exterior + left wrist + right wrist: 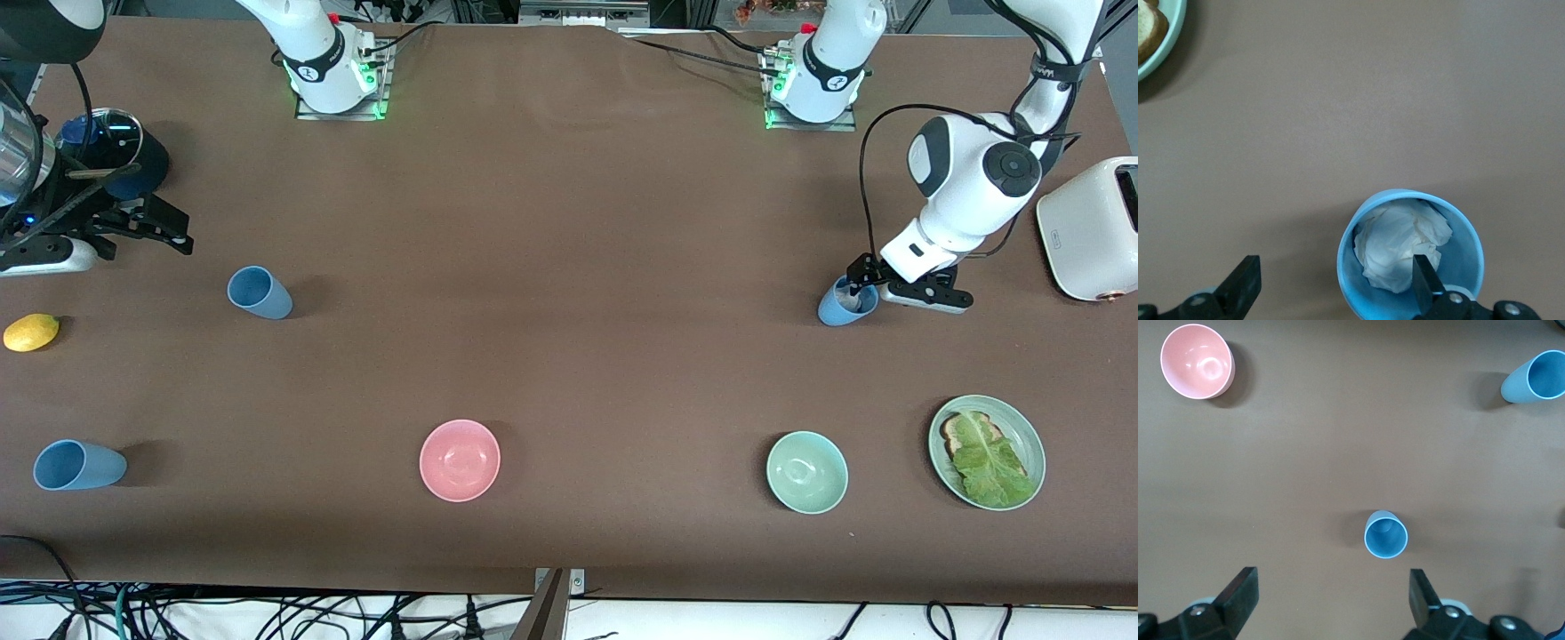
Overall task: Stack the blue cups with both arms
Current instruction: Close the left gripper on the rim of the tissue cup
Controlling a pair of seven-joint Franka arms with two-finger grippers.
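Note:
Three light-blue cups are on the brown table. One cup [834, 311] at the left arm's end holds crumpled white paper [1401, 247]. My left gripper [861, 286] is open and down at this cup [1368, 293], one finger [1423, 277] inside it and the other outside, straddling its wall. A second cup [260, 292] stands at the right arm's end, and a third [78, 465] is nearer the front camera. My right gripper [164, 231] is open and empty, up over the table beside the second cup [1386, 535]. The third cup [1538, 380] also shows in the right wrist view.
A dark-blue lidded saucepan [116, 151] and a lemon [31, 332] lie at the right arm's end. A pink bowl [460, 460], a green bowl [806, 472] and a plate [1034, 442] with bread and lettuce sit near the front edge. A white toaster [1089, 227] stands at the left arm's end.

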